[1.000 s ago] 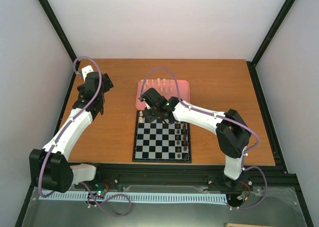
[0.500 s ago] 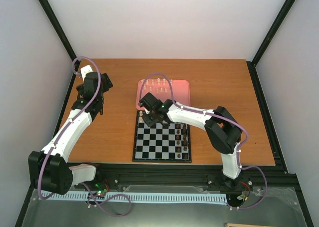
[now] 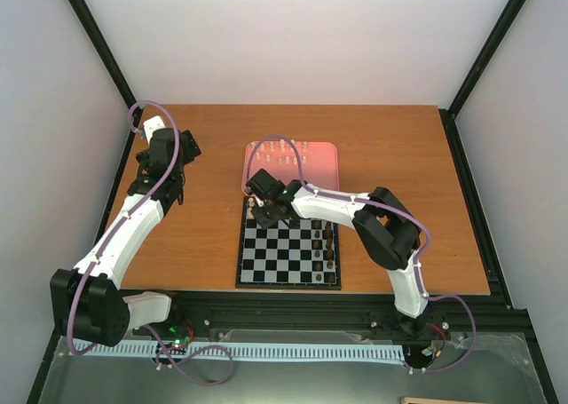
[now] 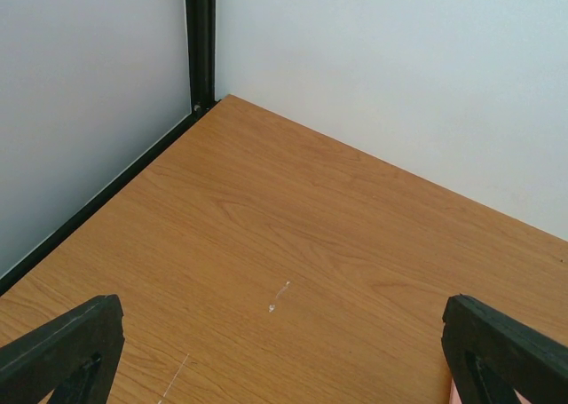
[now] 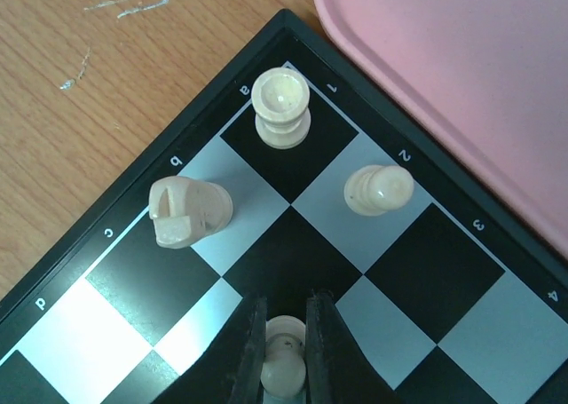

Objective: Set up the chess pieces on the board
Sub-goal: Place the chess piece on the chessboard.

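Cream chess piece [image 5: 284,361] pinched between right fingers [image 5: 241,368], over board [image 5: 417,262].

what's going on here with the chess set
The right pincer is shut on a small cream chess piece over the chessboard, close to its corner. A cream rook, knight and pawn already stand at that corner, and dark brown pieces line the board's right edge. More cream pieces wait on the pink tray beside it. The left pincer hangs open over bare table, holding nothing.

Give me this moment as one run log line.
left gripper open over table; right gripper shut on cream piece over board; more pieces on tray
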